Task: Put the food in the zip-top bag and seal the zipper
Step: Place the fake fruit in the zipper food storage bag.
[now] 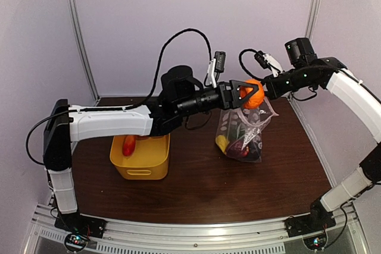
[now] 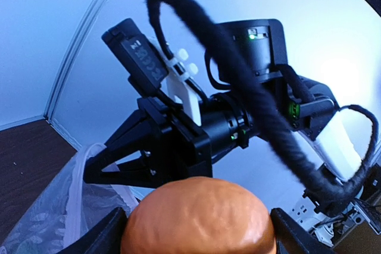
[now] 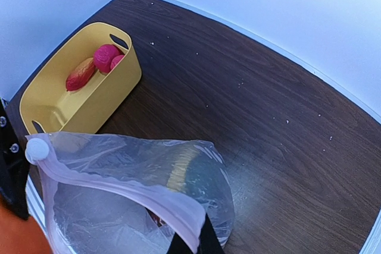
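while the left gripper (image 1: 247,94) is clamped on one round orange plastic toy fruit (image 1: 255,100), its two fingers (image 2: 110,236) spread wide on either side of it, that fruit hangs right above the mouth of the one clear crinkly plastic zip-top bag printed with white dots (image 1: 238,124). the right gripper (image 1: 269,89) has its jaws pinched together on the bag's top edge, on the narrow clear press-seal zipper strip (image 3: 113,179), holding the mouth up and open; one small white round tab (image 3: 37,150) sits at an end of the strip. the bag's bottom rests on the dark brown wooden table (image 1: 196,188), and inside it show one yellow piece (image 1: 221,143) and dark purple and red pieces (image 1: 247,150) too bunched to count. one yellow plastic basket (image 1: 143,171) stands well apart to the left, holding three pieces: one orange-red long one (image 3: 80,74) and two pink-red round ones (image 3: 106,56).
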You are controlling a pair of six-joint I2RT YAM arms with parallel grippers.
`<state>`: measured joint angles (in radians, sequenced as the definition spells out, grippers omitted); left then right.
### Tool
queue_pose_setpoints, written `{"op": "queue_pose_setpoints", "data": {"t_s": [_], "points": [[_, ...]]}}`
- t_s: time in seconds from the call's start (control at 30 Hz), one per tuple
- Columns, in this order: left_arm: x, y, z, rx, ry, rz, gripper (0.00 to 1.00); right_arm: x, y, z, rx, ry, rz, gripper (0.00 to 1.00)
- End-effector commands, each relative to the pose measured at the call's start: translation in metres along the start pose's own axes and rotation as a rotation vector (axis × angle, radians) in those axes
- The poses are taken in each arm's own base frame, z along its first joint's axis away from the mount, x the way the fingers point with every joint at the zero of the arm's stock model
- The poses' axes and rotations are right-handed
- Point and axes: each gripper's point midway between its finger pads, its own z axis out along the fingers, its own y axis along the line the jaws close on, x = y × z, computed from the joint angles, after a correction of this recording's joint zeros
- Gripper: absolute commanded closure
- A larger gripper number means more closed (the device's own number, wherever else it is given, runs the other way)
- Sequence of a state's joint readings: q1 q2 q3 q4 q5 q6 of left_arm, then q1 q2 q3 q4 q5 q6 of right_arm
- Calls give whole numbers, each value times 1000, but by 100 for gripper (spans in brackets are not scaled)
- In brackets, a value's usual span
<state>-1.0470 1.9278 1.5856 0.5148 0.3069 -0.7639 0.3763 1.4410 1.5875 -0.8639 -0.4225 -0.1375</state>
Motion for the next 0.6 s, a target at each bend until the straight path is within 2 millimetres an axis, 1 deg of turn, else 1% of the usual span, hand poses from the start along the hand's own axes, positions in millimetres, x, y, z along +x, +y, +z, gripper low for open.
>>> {"op": "queue_pose_setpoints", "data": {"t_s": [0.0,0.07,0.2,0.23,0.27,0.3,0.43,0.57], "points": [[-28,4,9,-47,-150,-24,37,-19,8,-7,-33,-52,37,100],[-21,18,12,-107,-148,-32,37,-20,9,-8,-38,-58,45,100],[-8,46,9,-232,-137,-37,37,-25,9,-14,-30,-76,50,100],[-5,49,9,-245,-129,-29,37,-26,9,-16,-28,-82,50,100],[-4,58,8,-298,-126,-8,37,-28,9,-17,-27,-87,51,100],[-3,59,8,-324,-123,15,36,-28,9,-18,-28,-91,53,100],[5,74,9,-415,-93,46,30,-30,10,-19,-43,-99,63,100],[9,90,13,-489,-66,56,20,-30,15,-18,-76,-96,69,100]]}}
